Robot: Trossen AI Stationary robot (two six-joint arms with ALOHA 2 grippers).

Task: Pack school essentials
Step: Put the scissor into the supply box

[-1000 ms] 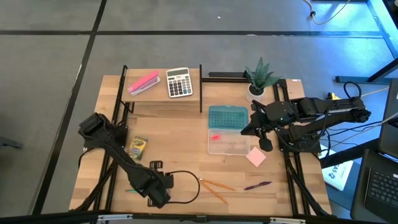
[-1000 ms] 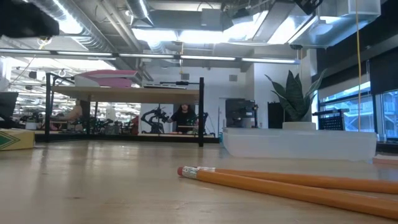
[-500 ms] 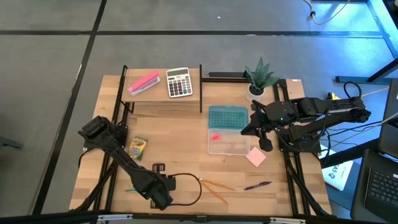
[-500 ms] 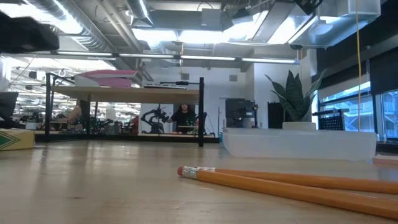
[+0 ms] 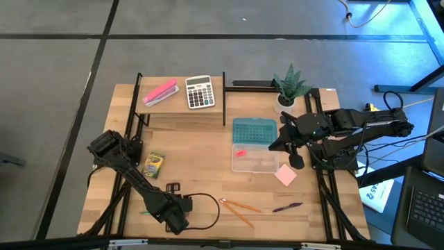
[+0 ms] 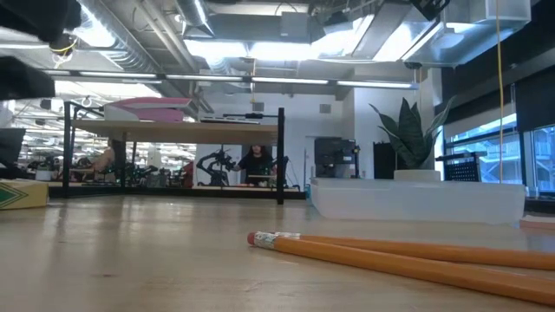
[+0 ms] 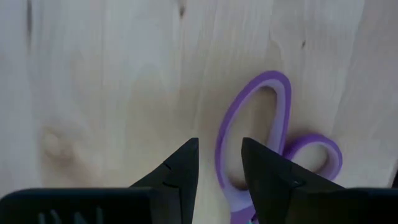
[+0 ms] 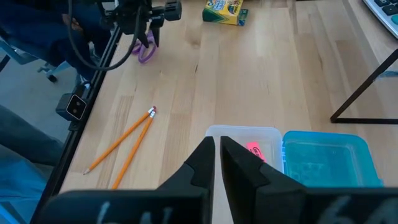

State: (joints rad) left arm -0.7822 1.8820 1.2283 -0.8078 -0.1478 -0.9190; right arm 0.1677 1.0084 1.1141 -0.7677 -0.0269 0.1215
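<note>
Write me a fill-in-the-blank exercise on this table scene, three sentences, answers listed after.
1. The left tool has its fingers on one handle loop of the purple-handled ____.
2. Two orange ____ lie side by side on the table.
3. On the raised shelf, beside the long pink block, sits a grey ____.

Missing words: scissors; pencils; calculator

Two orange pencils [image 8: 127,144] centre-left on pale wood table [image 8: 261,74]; clear plastic box [image 8: 245,138] w/ teal lid [image 8: 329,158] lower right; yellow-green crayon box [image 8: 224,10] top.
</note>
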